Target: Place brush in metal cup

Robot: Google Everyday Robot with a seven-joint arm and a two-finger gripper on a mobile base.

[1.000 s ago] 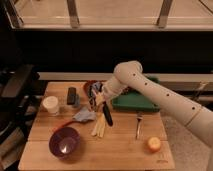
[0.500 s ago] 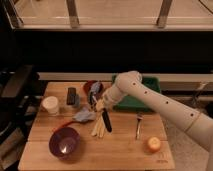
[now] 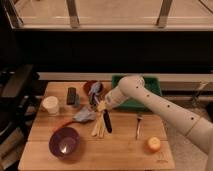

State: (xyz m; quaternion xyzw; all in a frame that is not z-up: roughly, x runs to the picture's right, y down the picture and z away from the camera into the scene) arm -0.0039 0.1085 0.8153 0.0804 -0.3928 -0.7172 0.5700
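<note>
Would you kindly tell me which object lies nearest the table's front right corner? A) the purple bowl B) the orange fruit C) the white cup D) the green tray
B: the orange fruit sits by the front right corner of the wooden table, right of the fork, while the end effector hangs mid-table with the brush.

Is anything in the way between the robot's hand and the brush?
Nothing visible is. The gripper holds the top end of the brush, which hangs over the pale sticks.
</note>
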